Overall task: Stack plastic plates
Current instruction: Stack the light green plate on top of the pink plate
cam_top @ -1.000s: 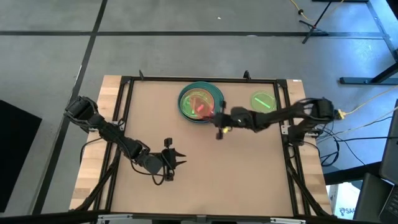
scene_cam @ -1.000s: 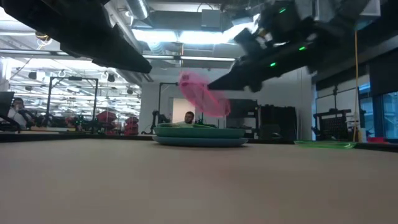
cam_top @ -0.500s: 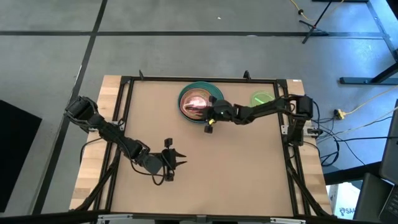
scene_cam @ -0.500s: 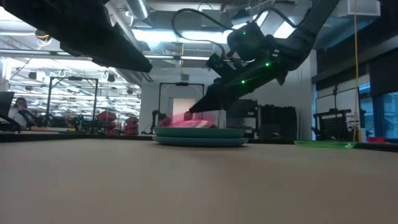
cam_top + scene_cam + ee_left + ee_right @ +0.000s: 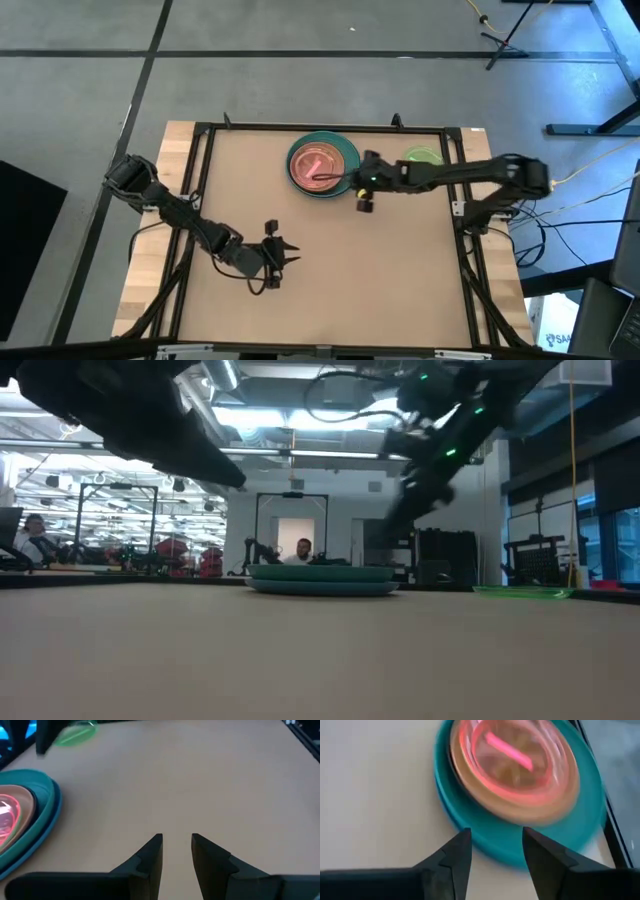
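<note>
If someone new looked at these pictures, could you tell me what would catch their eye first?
Probably the plate stack at the table's far middle, its glowing red-pink plate lying on top of salmon and teal ones. Next, the right gripper, open and empty, just beside the stack. A lone neon-green plate waits at the far right edge.

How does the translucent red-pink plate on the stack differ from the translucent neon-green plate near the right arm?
The translucent red-pink plate rests on top of a stack, inside a salmon-pink plate and a teal plate; the translucent neon-green plate lies alone on the table, not yet stacked. The red-pink one sits near the back middle, the green one farther right. Both are round, translucent and flat.
</note>
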